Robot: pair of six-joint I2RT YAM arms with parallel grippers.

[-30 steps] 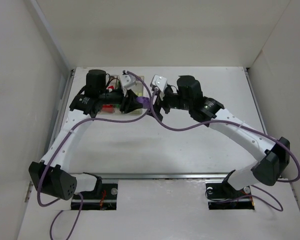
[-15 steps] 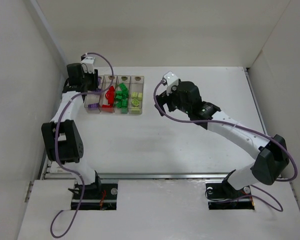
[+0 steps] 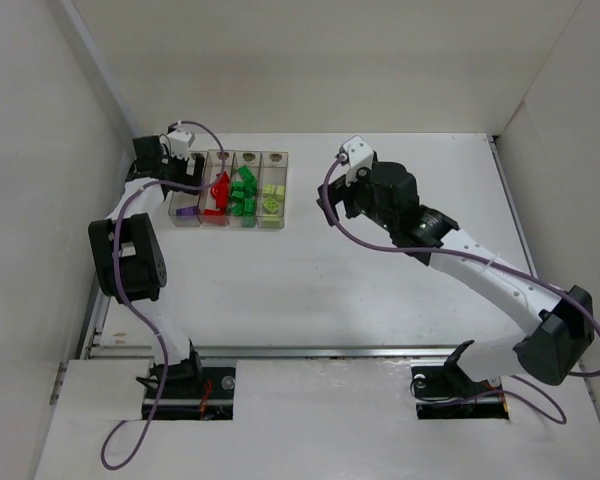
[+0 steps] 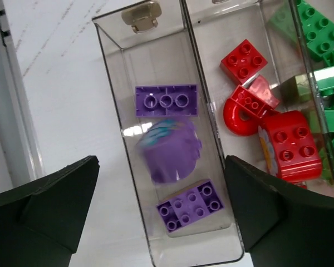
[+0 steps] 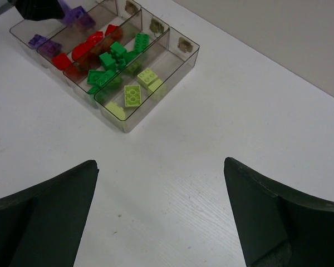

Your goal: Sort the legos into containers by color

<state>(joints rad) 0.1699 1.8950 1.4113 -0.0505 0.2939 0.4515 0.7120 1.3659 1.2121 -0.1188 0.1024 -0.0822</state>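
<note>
The containers (image 3: 277, 222) stand in a row at the back left, holding purple, red, green and pale yellow legos by color. My left gripper (image 3: 164, 163) hangs open above the leftmost bin (image 4: 112, 83), its fingers (image 4: 55, 194) on either side. A blurred round purple piece (image 4: 170, 150) is loose between two purple bricks (image 4: 166, 100) in that bin. Red legos (image 4: 267, 128) fill the neighbouring bin. My right gripper (image 3: 333, 204) is open over bare table (image 5: 172, 167), nothing between its fingers. The bins (image 5: 181, 58) lie ahead of it to the left.
White walls close in the table on the left, back and right. A metal rail (image 4: 11, 111) runs along the table's left edge beside the bins. Purple cables loop off both arms.
My left gripper has opened over the leftmost bin, and a purple piece has dropped from it. The left arm swung back to the far left. My right gripper drew away to the right, still open.
</note>
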